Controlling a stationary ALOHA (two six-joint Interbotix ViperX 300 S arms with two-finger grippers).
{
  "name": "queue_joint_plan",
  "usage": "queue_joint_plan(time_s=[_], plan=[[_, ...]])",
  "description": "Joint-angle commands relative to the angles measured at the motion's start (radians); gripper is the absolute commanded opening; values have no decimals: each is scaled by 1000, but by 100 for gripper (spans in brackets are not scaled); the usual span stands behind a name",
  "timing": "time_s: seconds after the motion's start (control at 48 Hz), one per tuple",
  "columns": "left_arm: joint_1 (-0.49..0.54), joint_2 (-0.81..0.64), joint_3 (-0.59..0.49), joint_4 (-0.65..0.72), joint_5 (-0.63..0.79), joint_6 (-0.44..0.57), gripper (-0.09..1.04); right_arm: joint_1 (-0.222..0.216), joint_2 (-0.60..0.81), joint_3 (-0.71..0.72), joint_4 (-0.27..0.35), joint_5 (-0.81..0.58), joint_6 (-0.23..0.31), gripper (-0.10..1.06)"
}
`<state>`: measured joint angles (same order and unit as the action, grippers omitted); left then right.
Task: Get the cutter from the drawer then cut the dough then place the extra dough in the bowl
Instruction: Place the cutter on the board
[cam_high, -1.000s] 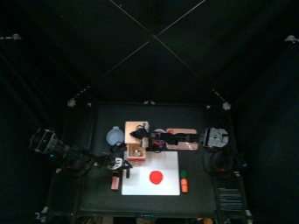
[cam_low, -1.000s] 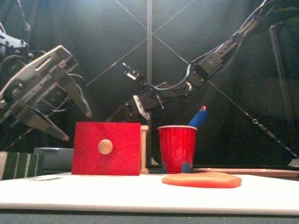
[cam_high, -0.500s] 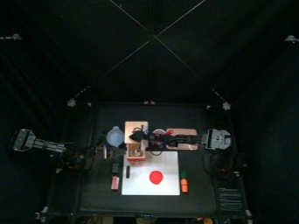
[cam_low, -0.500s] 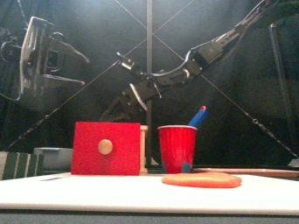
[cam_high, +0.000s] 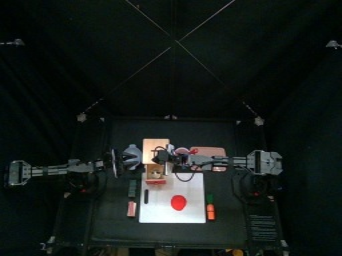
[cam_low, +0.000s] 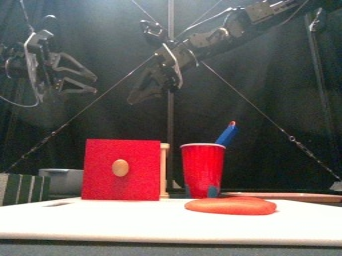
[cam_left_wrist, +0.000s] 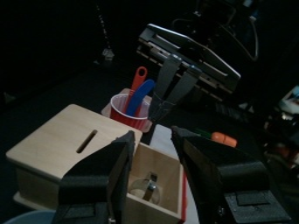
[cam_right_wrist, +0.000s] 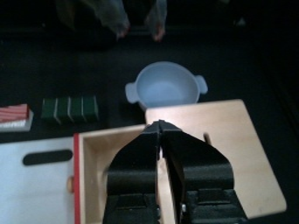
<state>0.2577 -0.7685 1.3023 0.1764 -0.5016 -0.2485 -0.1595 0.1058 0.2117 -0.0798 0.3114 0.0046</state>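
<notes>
The drawer (cam_left_wrist: 163, 166) is being found open, cutter (cam_left_wrist: 149, 185) inside; dough (cam_low: 230, 205) uncut, bowl (cam_right_wrist: 166, 85) empty. The left gripper (cam_left_wrist: 155, 144) is being carried wide, the right gripper (cam_right_wrist: 162, 129) pinched, empty.

The red drawer front (cam_low: 122, 169) is hiding most of the wooden box (cam_left_wrist: 59, 149) and part of the bowl (cam_low: 60, 178). The picture's edge is cutting off the sushi roll (cam_low: 14, 188). The cutter (cam_left_wrist: 149, 185) is showing blurred inside the drawer (cam_left_wrist: 163, 166).

Fingers (cam_right_wrist: 138, 175) together — wooden box (cam_right_wrist: 239, 144), bowl (cam_right_wrist: 167, 85)
</notes>
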Motion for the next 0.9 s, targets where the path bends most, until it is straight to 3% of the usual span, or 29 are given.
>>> queue_joint_plan(time_s=[0.021,0.146,0.354,0.896], plan=[[-12,0,-9,77,-11,6,78,9,-20,-54,43,72,0,28],[-17,0,-9,89,-12,6,78,20,9,-91,86,138,-2,53],[-34,-12,-9,91,-32,6,78,31,64,-140,81,202,2,86],[-57,-80,54,141,-37,6,78,40,176,-169,43,212,-8,86]])
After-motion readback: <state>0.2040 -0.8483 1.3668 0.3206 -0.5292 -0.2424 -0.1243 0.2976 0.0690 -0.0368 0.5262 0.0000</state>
